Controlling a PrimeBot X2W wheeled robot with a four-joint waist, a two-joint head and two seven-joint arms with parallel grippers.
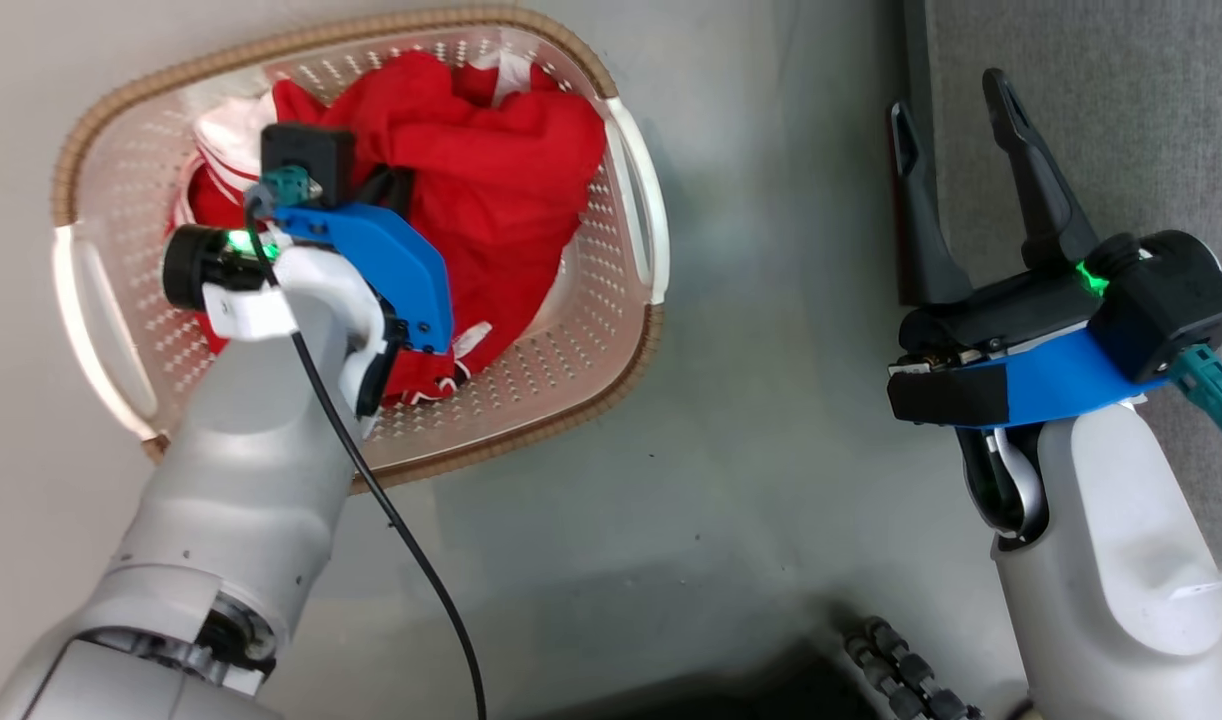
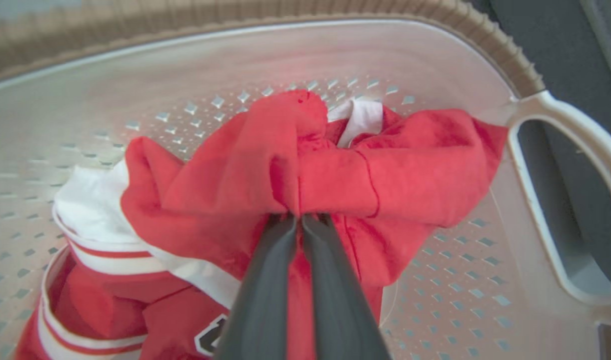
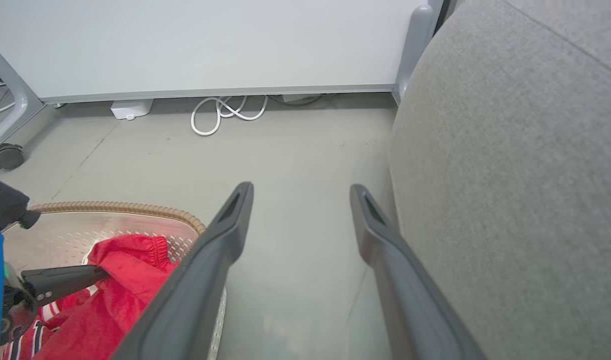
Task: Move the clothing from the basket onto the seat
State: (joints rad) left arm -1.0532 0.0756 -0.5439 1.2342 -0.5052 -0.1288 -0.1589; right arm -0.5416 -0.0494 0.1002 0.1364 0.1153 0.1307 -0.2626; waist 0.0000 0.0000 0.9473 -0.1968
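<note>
The cream perforated basket (image 1: pixel 371 35) stands on the floor at the upper left of the head view, with both red garments inside. My left gripper (image 2: pixel 300 217) reaches down into it and is shut on a bunched fold of the plain red garment (image 2: pixel 410 165), whose white trim peeks out behind. Underneath lies the striped jersey (image 2: pixel 110 300), partly covered, with a bit of black-and-white lettering showing. My right gripper (image 1: pixel 956 100) hangs open and empty beside the light-grey seat (image 1: pixel 1121 90), apart from the basket. In the right wrist view the seat (image 3: pixel 510 175) rises just right of the fingers.
Grey floor lies between the basket and the seat. A white panel runs along the far side, with a coiled white cable (image 3: pixel 220 112), a small white box (image 3: pixel 131 107) and a caster wheel (image 3: pixel 8 156) at its foot. A black cable (image 1: pixel 411 540) trails from my left wrist.
</note>
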